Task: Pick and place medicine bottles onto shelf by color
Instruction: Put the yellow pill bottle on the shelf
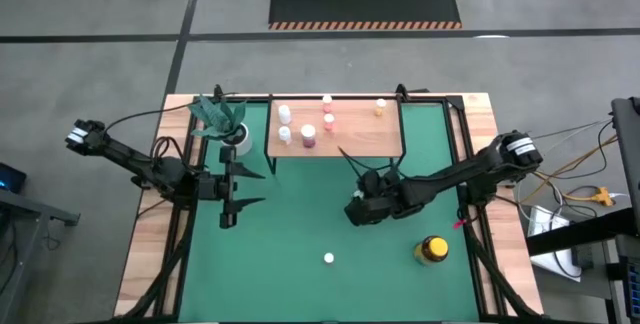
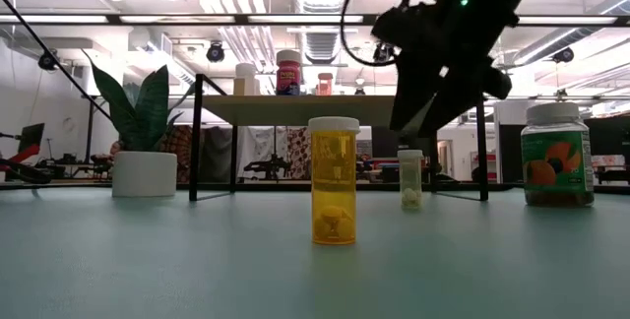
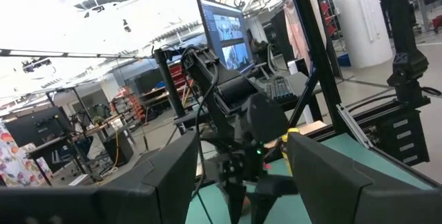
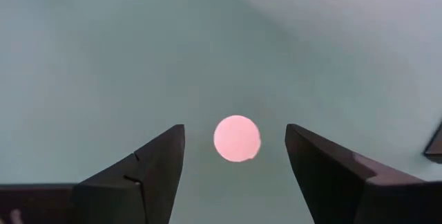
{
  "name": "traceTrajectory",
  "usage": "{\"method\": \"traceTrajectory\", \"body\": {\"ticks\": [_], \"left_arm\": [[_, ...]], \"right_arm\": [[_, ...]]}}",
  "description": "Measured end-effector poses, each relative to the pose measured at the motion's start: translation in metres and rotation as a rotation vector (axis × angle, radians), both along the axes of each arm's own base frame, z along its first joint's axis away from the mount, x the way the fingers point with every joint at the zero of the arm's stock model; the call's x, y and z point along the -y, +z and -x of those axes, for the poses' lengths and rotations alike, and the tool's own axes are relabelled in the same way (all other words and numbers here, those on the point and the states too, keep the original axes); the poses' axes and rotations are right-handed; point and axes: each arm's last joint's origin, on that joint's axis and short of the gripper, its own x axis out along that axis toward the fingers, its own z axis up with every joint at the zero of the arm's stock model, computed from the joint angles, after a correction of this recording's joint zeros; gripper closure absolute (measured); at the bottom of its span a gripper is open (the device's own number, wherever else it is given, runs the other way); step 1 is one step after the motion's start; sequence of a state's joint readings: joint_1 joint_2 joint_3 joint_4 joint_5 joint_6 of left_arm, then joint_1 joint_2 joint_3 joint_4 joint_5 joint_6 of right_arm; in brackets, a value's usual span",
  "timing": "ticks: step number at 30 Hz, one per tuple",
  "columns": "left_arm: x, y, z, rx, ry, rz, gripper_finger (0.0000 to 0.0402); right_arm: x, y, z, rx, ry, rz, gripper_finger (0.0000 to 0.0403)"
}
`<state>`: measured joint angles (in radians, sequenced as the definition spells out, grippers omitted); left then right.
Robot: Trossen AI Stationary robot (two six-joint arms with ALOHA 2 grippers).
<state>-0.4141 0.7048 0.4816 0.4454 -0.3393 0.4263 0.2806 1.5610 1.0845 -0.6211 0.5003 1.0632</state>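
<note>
My right gripper [image 1: 358, 210] hangs open over the mat, pointing down. In its wrist view the fingers [image 4: 235, 165] stand on either side of a small bottle's round pale cap [image 4: 237, 139] without touching it. The low view shows this small white bottle [image 2: 410, 179] upright on the mat just below the gripper [image 2: 418, 122]. An orange white-capped bottle [image 2: 334, 181] [image 1: 328, 258] stands nearer the near edge. A bigger jar [image 1: 432, 250] [image 2: 556, 155] stands to the right. The light-wood shelf [image 1: 360, 142] carries several small white, pink and orange bottles. My left gripper [image 1: 248, 188] waits open by the plant.
A white pot with a green plant [image 1: 232, 129] [image 2: 144, 152] stands at the shelf's left end, close to my left gripper. The green mat [image 1: 290, 284] has free room along its near-left part. Black frame rails [image 1: 470, 164] run along both sides of the table.
</note>
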Motion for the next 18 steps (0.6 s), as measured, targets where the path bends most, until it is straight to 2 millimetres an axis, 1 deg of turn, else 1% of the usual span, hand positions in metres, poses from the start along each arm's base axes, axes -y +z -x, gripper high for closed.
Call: {"method": "traceTrajectory", "body": {"ticks": [5, 10, 14, 18], "left_arm": [[0.0, 0.0, 0.0, -0.001, 0.0, 0.0, 0.0195], [0.0, 0.0, 0.0, -0.002, -0.001, 0.0, 0.0195], [0.0, -0.001, 0.0, -0.006, -0.001, -0.002, 0.0195], [0.0, -0.001, 0.0, -0.007, -0.001, -0.002, 0.0195]], "right_arm": [[0.0, -0.012, -0.013, -0.055, 0.008, 0.022, 0.0169], [0.001, -0.021, -0.021, -0.111, 0.009, 0.04, 0.017], [0.0, -0.025, -0.024, -0.128, 0.016, 0.046, 0.0175], [0.0, -0.027, -0.024, -0.136, 0.016, 0.047, 0.019]]}}
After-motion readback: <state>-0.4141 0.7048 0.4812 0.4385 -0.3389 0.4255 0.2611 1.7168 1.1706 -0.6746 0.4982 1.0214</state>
